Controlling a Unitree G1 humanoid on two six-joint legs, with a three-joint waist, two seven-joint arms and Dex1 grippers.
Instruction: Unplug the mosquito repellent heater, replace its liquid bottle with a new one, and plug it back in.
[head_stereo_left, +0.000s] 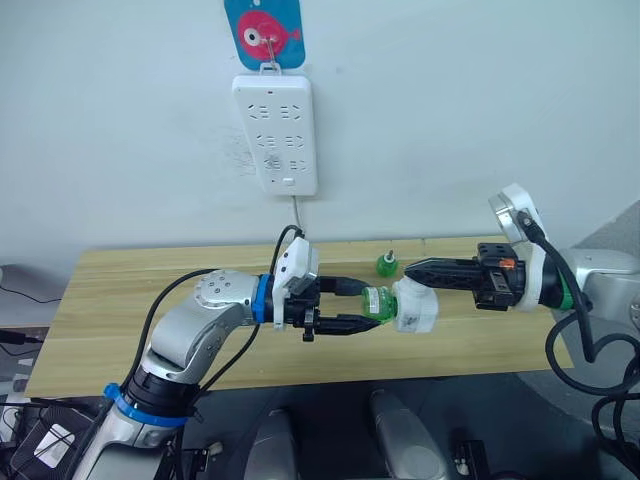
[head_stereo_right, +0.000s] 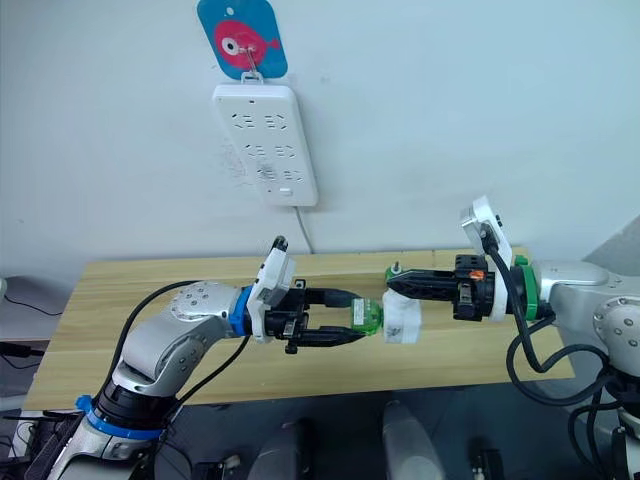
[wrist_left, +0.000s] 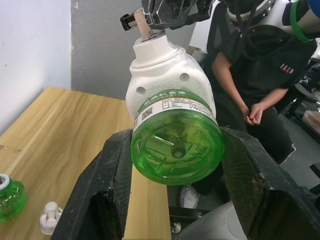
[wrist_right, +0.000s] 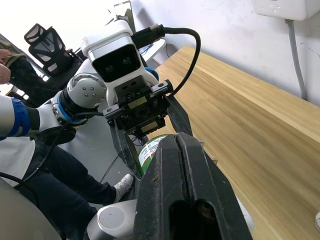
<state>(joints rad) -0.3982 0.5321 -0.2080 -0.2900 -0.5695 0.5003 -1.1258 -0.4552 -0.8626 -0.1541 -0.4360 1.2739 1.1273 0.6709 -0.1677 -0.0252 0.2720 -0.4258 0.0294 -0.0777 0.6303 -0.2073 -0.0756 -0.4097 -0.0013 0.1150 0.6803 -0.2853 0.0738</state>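
Honestly, with the left tool (head_stereo_left: 362, 306) pinching the green bottle (head_stereo_left: 377, 303) and the right tool (head_stereo_left: 412, 268) shut beside the heater (head_stereo_left: 417, 308), twist squarely, don't yank.

A robotics lab or office: a plain wooden table (head_stereo_left: 140, 300) against a bare white wall, a power strip (head_stereo_left: 275, 130) hanging at twelve o'clock, a seated person (wrist_left: 260, 75) watching.

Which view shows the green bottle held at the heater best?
The left wrist view: the liquid bottle sits large between the left end effector's fingers, joined to the heater. The eye views show it small; the right wrist view, a sliver.
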